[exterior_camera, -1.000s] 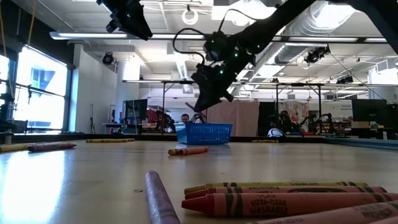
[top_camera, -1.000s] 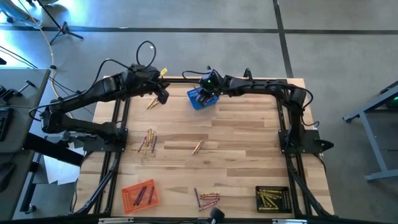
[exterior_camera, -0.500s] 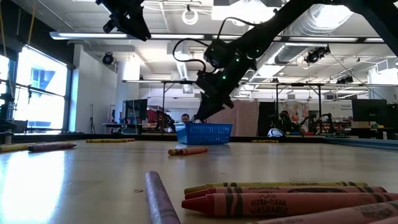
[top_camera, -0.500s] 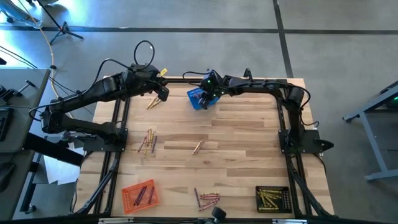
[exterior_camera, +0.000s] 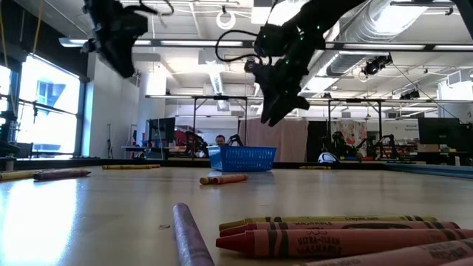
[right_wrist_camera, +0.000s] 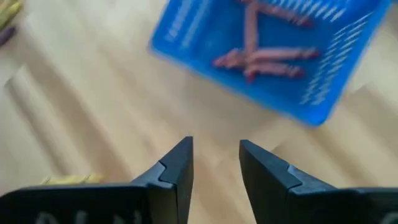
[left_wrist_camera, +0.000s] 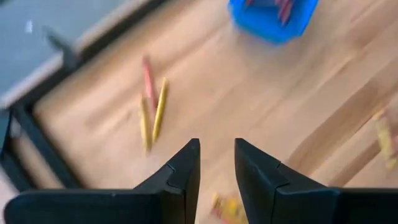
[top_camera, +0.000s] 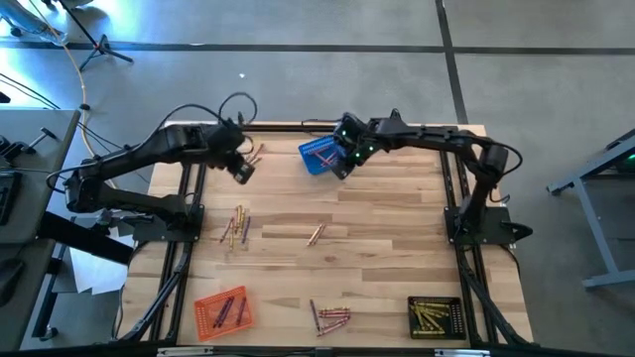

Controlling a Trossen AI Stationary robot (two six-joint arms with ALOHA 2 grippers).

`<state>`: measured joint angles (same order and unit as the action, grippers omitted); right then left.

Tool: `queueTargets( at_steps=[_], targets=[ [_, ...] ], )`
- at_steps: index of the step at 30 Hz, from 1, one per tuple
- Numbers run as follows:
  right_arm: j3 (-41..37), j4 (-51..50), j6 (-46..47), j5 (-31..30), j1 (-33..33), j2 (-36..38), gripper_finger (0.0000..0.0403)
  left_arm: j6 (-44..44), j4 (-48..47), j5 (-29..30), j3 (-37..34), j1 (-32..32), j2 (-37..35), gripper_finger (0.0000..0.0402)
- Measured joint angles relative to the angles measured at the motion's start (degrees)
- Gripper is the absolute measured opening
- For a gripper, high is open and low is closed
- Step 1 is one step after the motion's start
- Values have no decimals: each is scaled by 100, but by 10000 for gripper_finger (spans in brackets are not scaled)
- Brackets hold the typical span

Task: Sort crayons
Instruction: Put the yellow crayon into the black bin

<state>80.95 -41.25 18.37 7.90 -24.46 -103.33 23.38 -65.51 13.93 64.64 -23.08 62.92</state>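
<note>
Wooden table [top_camera: 387,213] — blue basket [top_camera: 316,155] at its far edge, orange basket [top_camera: 222,310] and black basket [top_camera: 435,316] along the near edge

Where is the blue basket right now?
In the high view, the small blue mesh basket sits at the table's far edge near the middle, just left of the right gripper, with reddish crayons inside.

Both arms are dark, near black, built of slim jointed links with bulkier housings at the joints. A thin black cable loops up in an arc just behind the left end effector [top_camera: 241,171]. Small green lights glow on the housing just behind the right end effector [top_camera: 340,169]. Each end effector carries two matte black fingers [left_wrist_camera: 180,171] with angular, wedge-shaped tips.
</note>
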Motion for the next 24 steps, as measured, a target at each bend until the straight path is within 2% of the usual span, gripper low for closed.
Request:
queueTargets(
  at_steps=[2,6,11,14,24],
  targets=[
    [0,-281,179,40,219,75,109,36,-236,-77,-247,32,-6,87],
    [0,-770,481,95,723,119,102,-439,-104,-185,-943,80,-8,87],
    [0,-1095,1302,100,1371,118,101,-1149,803,-243,-1793,-150,124,87],
    [0,-1083,1921,98,1740,140,101,-1301,1524,-581,-2108,-516,339,87],
    [0,-1069,3298,-151,2727,144,100,-1603,2572,-632,-2178,-1616,1726,87]
  ],
)
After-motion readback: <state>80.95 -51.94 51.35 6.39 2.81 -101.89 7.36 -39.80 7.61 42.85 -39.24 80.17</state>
